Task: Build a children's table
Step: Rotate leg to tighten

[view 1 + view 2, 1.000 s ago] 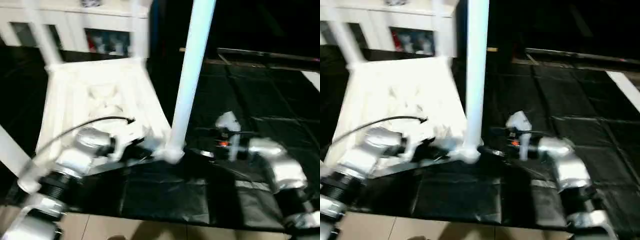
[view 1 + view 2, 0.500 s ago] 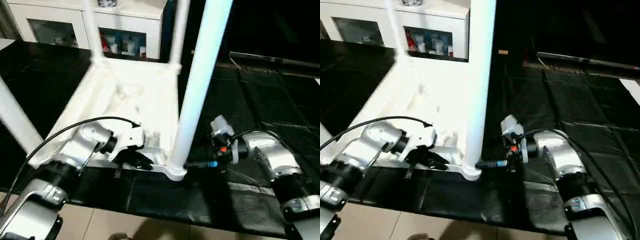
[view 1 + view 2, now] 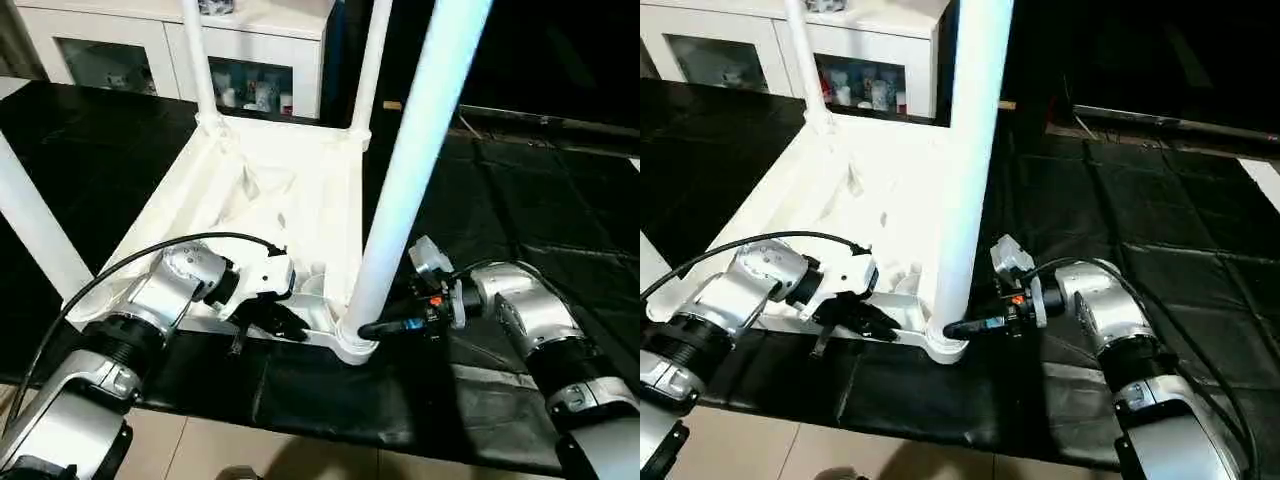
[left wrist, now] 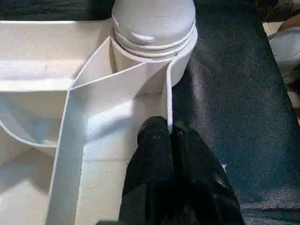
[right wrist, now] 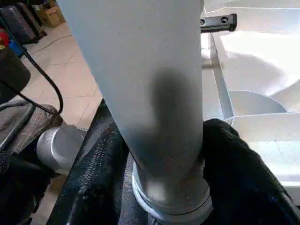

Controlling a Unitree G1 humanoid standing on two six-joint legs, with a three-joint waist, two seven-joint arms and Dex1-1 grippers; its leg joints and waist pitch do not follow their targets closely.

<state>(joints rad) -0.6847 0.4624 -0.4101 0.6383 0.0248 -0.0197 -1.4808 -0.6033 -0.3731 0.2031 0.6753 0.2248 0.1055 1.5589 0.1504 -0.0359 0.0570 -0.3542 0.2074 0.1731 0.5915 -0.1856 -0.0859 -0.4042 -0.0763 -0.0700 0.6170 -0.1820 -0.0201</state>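
Observation:
The children's table [image 3: 270, 200] lies upside down on a black mat, its ribbed underside up and its white legs pointing upward. At the near edge, my left gripper [image 3: 290, 325] is shut on the thin frame wall [image 4: 168, 101], just beside the socket of the near right leg [image 3: 410, 180]. From the right, my right gripper [image 3: 372, 328] reaches in low at that leg's base. In the right wrist view its fingers [image 5: 229, 159] press against both sides of the leg [image 5: 154, 93].
A white cabinet with glass doors [image 3: 110, 50] stands behind the table. The black mat [image 3: 520, 200] stretches out to the right, and tiled floor [image 3: 200, 450] shows along its near edge. A black cable [image 3: 130, 260] loops over my left forearm.
My right gripper has moved left to the near right leg and closed in around its base. The left gripper keeps its hold on the frame wall. The camera view has shifted.

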